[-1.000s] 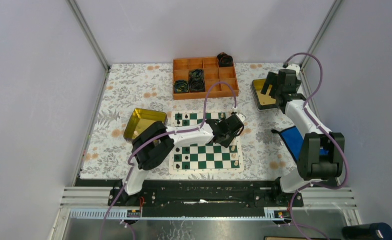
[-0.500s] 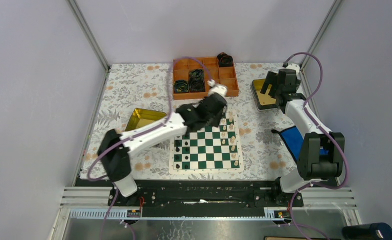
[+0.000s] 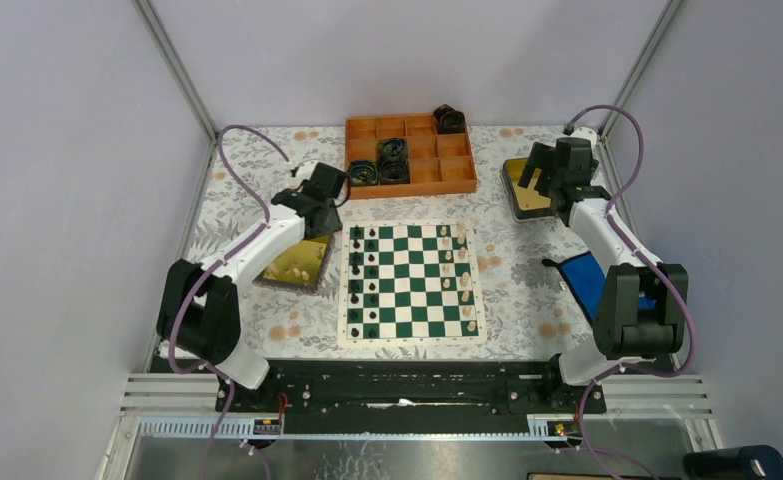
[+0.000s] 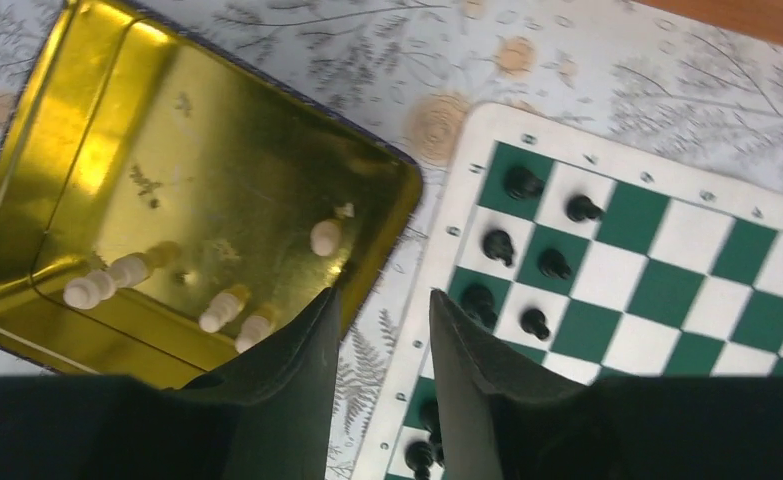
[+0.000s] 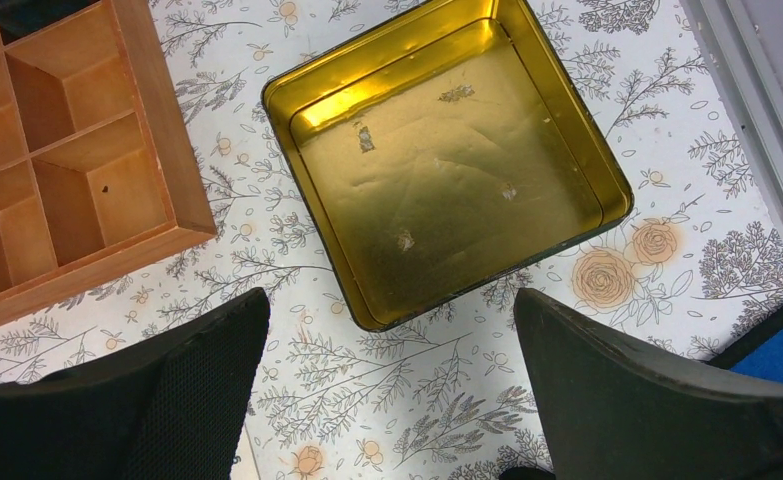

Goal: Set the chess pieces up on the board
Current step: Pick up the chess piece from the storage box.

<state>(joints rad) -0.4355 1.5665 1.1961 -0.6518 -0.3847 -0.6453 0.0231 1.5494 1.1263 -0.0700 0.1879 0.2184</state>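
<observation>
**Top view.** Shows the board (image 3: 407, 290) flat at mid-worktop. Black pieces (image 3: 364, 285) ranked along its left two files, cream-white pieces (image 3: 464, 282) along the right with gaps (task judged well past halfway). Left end effector (image 3: 319, 212) over the far corner of the left tin (image 3: 289, 268), just beside the board. Right end effector (image 3: 539, 176) over the right tin (image 3: 525, 200), well apart from the board.

**Left wrist view.** Left end effector (image 4: 382, 300) part-spread, nothing between the fingers, above the strip of worktop between left tin (image 4: 197, 160) and board (image 4: 687, 235). Several cream-white pieces (image 4: 324, 236) standing upright on the gold floor, near the closer wall.

**Right wrist view.** Right end effector (image 5: 387, 310) spread wide and empty above the right tin (image 5: 447, 180) (no piece visible inside), beside the orange tray (image 5: 87, 150).

**Step in hand, as judged.** Fetching another cream-white piece from the left tin. Next move calls for shifting over one standing piece, setting the fingers either side of it, then descending and closing clear of its neighbours.
</observation>
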